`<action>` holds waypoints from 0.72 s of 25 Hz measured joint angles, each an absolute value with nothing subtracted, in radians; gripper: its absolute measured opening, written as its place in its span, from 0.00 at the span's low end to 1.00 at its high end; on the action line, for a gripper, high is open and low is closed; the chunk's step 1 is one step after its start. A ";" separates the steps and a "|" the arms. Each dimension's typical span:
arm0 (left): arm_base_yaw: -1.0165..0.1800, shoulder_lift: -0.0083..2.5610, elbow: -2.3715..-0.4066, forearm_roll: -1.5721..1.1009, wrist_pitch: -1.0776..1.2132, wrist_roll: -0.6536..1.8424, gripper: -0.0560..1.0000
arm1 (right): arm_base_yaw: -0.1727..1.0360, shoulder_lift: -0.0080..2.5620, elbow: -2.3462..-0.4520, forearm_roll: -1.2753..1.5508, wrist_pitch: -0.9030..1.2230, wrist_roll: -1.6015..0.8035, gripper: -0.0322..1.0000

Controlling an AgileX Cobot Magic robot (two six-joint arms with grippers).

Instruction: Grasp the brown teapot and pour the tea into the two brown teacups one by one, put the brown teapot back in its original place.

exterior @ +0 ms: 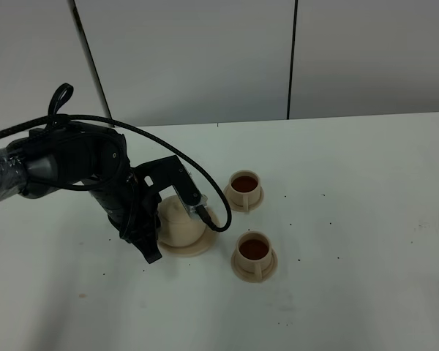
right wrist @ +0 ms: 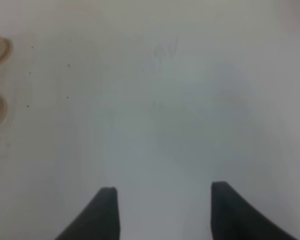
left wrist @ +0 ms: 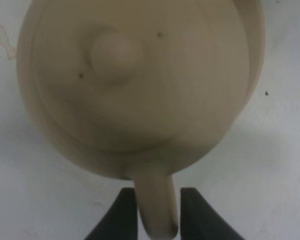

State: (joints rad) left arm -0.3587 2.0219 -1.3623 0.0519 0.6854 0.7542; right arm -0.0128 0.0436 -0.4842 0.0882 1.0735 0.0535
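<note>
Teapot is parked back on its plate, both cups are filled

The brown teapot [left wrist: 140, 85] is seated on the tan plate [exterior: 197, 250], its handle flanked by the left gripper [left wrist: 159, 212] jaws, slightly parted. Tea is seen in both teacups [exterior: 244, 191] [exterior: 254, 256]; right gripper [right wrist: 162, 212] jaws spread wide, nothing held.

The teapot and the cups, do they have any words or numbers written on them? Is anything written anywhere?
None to read. The brown teapot, the two brown teacups and the plate are plain tan. The white table has only dark specks, and a faint smudge in the right wrist view is too blurred to call writing.
</note>
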 joint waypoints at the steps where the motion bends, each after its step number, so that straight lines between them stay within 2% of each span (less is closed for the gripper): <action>1: -0.359 2.022 -1.362 0.052 0.685 0.754 0.32 | -0.013 0.044 -0.484 0.088 1.074 0.054 0.43; 18: -0.359 2.022 -1.362 0.051 0.694 0.778 0.32 | -0.013 0.044 -0.484 0.088 1.074 0.054 0.43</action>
State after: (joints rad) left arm -0.3587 2.0219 -1.3623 0.0507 0.6939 0.7778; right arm -0.0128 0.0436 -0.4842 0.0882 1.0735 0.0535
